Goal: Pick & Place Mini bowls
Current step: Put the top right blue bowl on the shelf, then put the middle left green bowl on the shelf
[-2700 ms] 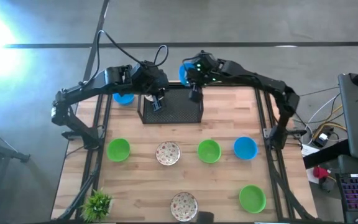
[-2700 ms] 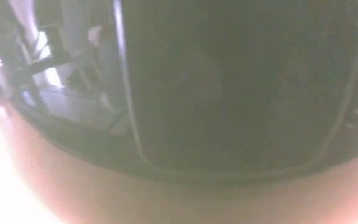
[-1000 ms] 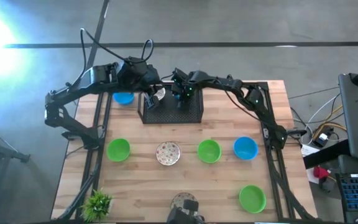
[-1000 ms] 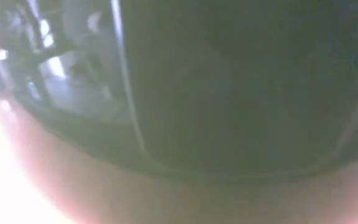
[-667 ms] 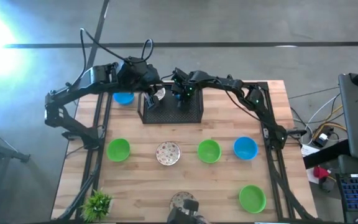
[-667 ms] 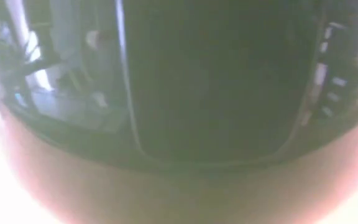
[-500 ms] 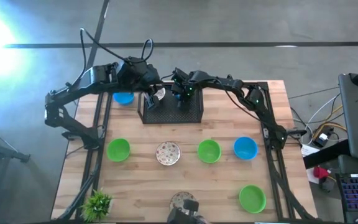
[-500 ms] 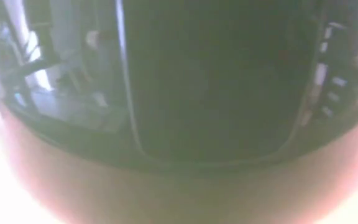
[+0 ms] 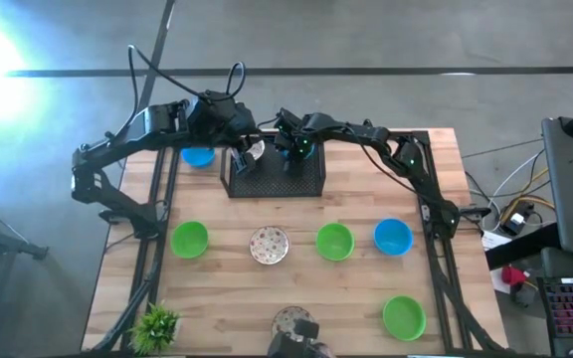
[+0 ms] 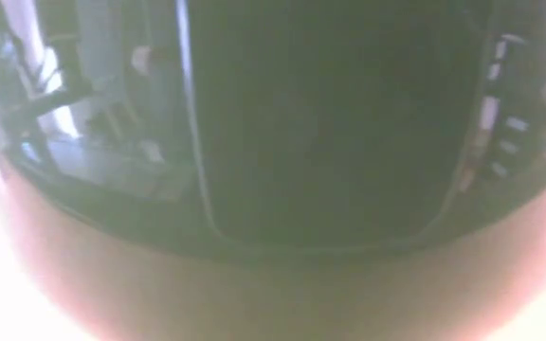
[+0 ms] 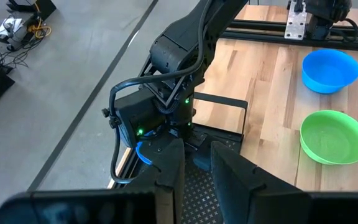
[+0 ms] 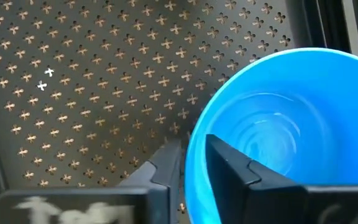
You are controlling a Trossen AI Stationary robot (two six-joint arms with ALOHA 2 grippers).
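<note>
The black mesh tray (image 9: pixel 301 181) sits at the table's far middle. My right gripper (image 9: pixel 288 152) is over it, opening at a blue mini bowl (image 12: pixel 278 124). My left gripper (image 9: pixel 242 159) hovers over the tray's left part, and its fingers (image 11: pixel 169 165) stand slightly apart with only mesh between them. A whitish speckled bowl (image 9: pixel 255 149) shows beside it; I cannot tell whether they touch. Other bowls rest on the table: blue (image 9: pixel 197 156), green (image 9: pixel 189 239), speckled (image 9: pixel 269 245), green (image 9: pixel 334 241), blue (image 9: pixel 393 237), green (image 9: pixel 404 316). My right gripper has let go of the blue bowl's rim (image 12: pixel 194 134), one finger (image 12: pixel 235 171) inside the bowl and the other (image 12: pixel 163 168) outside. The bowl sits tilted over the tray's mesh floor (image 12: pixel 73 93). I cannot tell whether it rests on the mesh.
A small potted plant (image 9: pixel 155 324) stands at the near left corner. A dark object (image 9: pixel 294 344) at the near edge covers part of another speckled bowl (image 9: pixel 286 318). The low view is filled by a blurred dark shape. Bare wood lies between the tray and the row of bowls.
Within the last second the blue bowl has shifted as my right gripper opened. Before that, my right gripper carried the blue bowl from the tray's far edge toward the left and down over the tray. My left arm shifted slightly toward the far left.
</note>
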